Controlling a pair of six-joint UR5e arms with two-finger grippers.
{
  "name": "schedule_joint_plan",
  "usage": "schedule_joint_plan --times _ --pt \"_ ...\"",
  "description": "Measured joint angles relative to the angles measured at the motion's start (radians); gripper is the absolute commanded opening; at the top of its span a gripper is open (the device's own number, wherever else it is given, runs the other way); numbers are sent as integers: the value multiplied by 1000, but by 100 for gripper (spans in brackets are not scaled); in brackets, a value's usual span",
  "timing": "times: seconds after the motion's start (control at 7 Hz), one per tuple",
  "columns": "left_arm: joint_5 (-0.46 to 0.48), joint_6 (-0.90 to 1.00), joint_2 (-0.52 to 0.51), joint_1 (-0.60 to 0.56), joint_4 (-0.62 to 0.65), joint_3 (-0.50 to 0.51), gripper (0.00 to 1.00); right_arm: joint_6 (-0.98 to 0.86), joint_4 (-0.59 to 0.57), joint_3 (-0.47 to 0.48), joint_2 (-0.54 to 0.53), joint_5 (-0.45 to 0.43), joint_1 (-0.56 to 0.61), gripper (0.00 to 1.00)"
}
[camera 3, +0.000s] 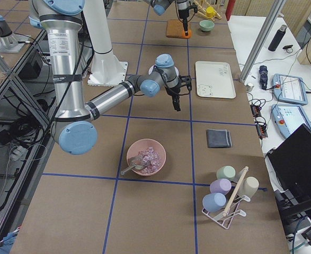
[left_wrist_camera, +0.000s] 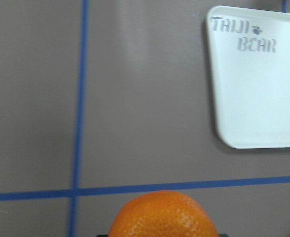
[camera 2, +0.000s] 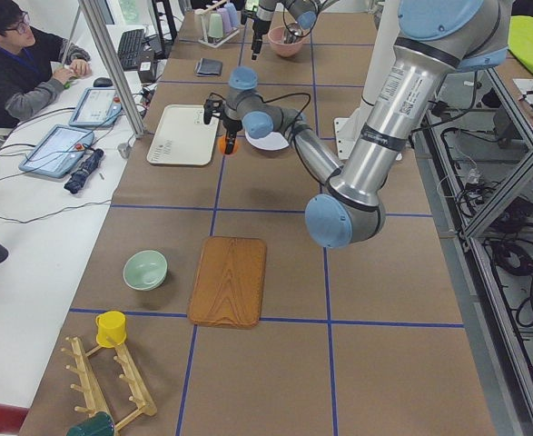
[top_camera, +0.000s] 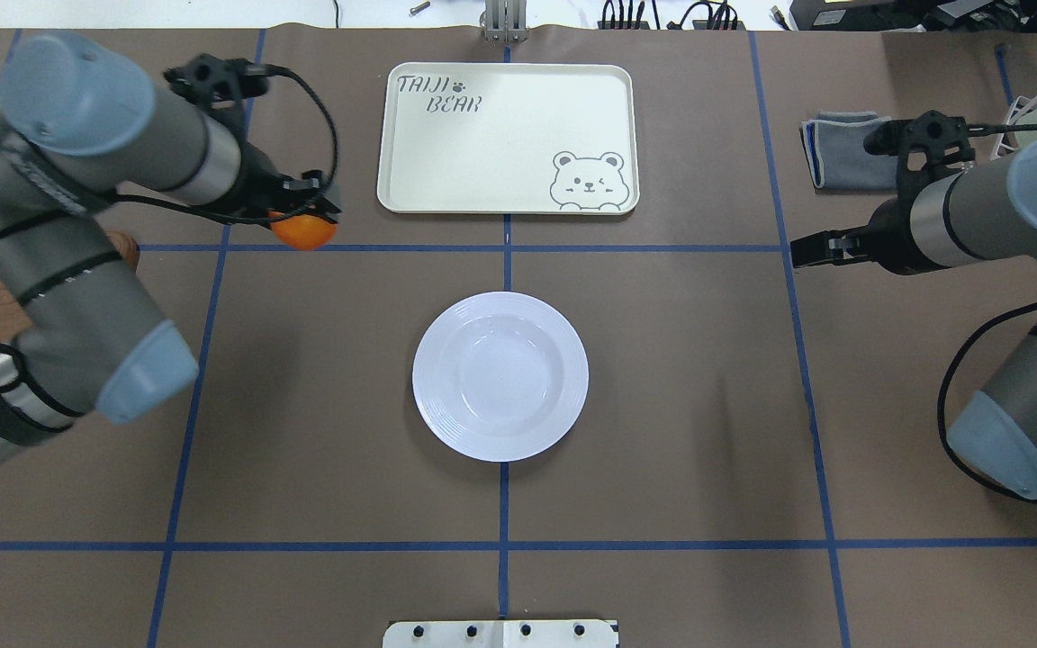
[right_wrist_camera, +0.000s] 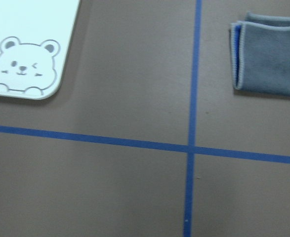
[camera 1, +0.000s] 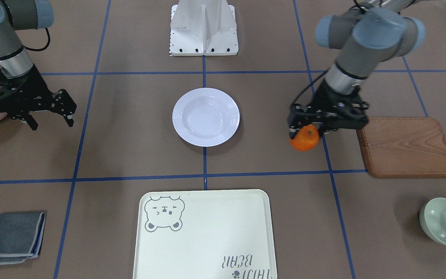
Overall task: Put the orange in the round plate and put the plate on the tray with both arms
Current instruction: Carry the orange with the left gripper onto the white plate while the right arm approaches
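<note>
One orange [camera 1: 304,140], one plate [camera 1: 206,117], one tray [camera 1: 203,236], two claws. The orange (bright, round, pebble-skinned) is pinched in the left claw [camera 1: 305,133]; right claw [camera 1: 52,124] spread; plate between them.

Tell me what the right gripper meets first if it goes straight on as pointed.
Probably bare table near the blue tape crossing; the right gripper aims between the tray and the grey cloth, touching neither.

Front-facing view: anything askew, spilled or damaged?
Nothing stands out. The orange looks intact, gripped in the left hand to one side of the round plate, which sits flat and empty. The tray lies flat and bare. The right hand hangs open, holding nothing.
</note>
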Motion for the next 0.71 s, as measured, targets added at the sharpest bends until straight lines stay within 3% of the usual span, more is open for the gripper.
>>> schedule_joint_plan --times 0.29,0.43,0.71 --pt "156 -110 -120 170 76 51 0 3 -2 -3 78 -22 -82 100" --pt "224 -145 -183 236 79 129 0 8 -4 -6 99 -70 -130 100" --pt "282 -188 -271 313 75 255 2 22 -9 -10 117 -141 -194 100"
